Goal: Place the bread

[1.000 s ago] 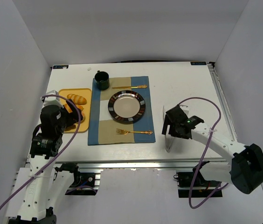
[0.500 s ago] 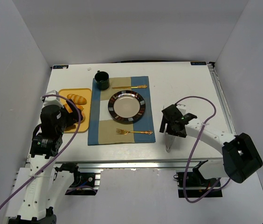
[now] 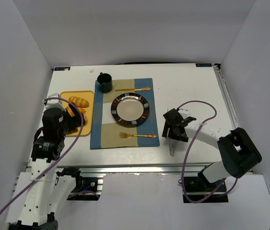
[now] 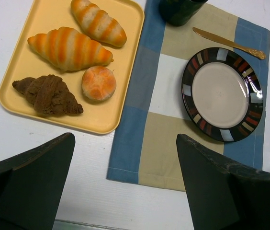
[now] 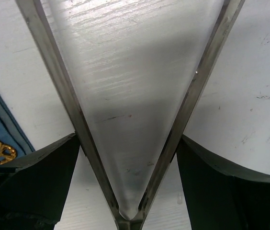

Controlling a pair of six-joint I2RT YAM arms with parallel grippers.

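My left gripper hangs open, fingers wide apart, at the bottom of the left wrist view. The bread sits on the yellow tray, upper left of frame, just beside the dark brown pastry and below a striped roll. My right gripper is starting to close around clear V-shaped tongs, lower right in the top view.

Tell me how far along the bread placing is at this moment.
Nothing looks done: the bread sits on the yellow tray and the plate is bare. In hand: the left gripper hovers open by the tray; the right gripper is starting to close around clear tongs. Left to do: grasp the bread, carry it, set it down.
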